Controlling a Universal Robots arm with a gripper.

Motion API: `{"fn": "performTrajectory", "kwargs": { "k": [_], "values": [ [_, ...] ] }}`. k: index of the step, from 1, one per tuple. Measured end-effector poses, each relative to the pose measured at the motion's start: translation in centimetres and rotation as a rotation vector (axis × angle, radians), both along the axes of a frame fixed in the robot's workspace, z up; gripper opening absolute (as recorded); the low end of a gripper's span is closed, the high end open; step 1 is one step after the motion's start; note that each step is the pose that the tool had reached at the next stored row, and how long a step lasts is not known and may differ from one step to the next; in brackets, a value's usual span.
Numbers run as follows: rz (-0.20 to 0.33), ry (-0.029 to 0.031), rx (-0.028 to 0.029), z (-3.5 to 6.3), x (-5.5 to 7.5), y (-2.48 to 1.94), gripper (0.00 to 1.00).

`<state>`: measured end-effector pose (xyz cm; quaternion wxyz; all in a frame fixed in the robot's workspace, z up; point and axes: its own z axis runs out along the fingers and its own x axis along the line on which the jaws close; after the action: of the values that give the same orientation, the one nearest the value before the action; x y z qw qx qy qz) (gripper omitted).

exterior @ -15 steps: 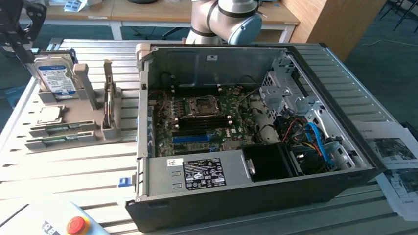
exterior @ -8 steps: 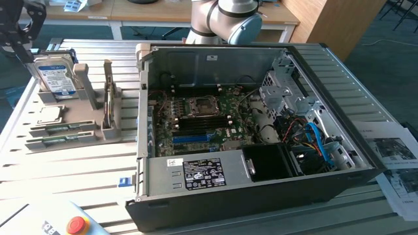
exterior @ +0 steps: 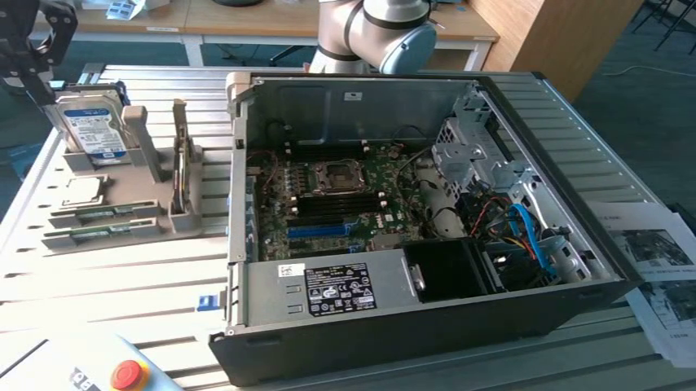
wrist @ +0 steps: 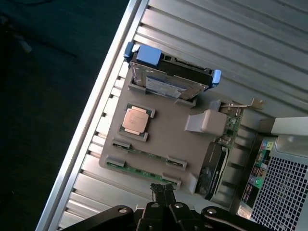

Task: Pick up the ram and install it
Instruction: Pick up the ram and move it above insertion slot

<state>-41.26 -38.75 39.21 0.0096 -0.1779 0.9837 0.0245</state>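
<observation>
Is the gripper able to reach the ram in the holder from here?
Probably yes. The gripper hangs above the grey holder, where the ram lies in its slot. Nothing lies over the stick; the hard drive stands at the holder's other end.

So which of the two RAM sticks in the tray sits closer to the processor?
The inner RAM stick, right beside the processor; the other stick lies along the tray's outer edge.
</observation>
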Motion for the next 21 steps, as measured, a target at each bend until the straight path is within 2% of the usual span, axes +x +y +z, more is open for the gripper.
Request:
{"fn": "performTrajectory", "kwargs": {
  "k": [11, 21],
  "values": [
    [0.112, 0.0, -0.0001, 0.0, 0.0, 0.0, 0.1],
    [0.242, -0.0001, -0.0001, 0.0, 0.0, 0.0, 0.1]
  ]
}}
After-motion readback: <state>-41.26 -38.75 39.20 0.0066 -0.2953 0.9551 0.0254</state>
